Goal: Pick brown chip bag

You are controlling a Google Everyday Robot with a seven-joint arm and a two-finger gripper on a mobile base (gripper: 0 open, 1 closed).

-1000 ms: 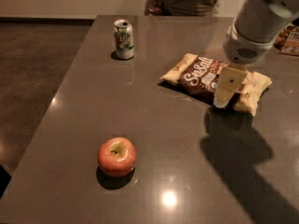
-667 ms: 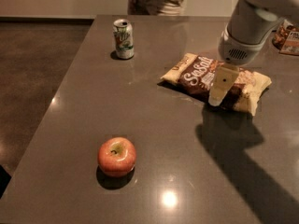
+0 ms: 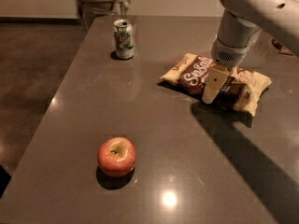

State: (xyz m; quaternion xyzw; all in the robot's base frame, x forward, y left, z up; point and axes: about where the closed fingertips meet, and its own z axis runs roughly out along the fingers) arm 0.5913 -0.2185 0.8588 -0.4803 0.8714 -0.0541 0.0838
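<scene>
Farthest left on the dark table is a red apple, near the front edge. Behind it, toward the far edge, a green-and-white can stands upright; whether it holds anything I cannot tell. Beyond that edge someone stands, seen only from the waist down. To the right, well apart from both apple and can, the brown chip bag lies flat, with its cream ends pointing left and right and its white lettering facing up. My gripper hangs over the bag's middle, its tip at or just above the wrapper, and I cannot tell whether it is released or clenched. I judge the bag light, soft and crinkly, with a slick film that could slide on this smooth top. The chips I take to be inside would crush under a hard squeeze. It looks puffed and unopened. I would pinch across the raised middle or gather a fold near a crimped end, closing gently.
</scene>
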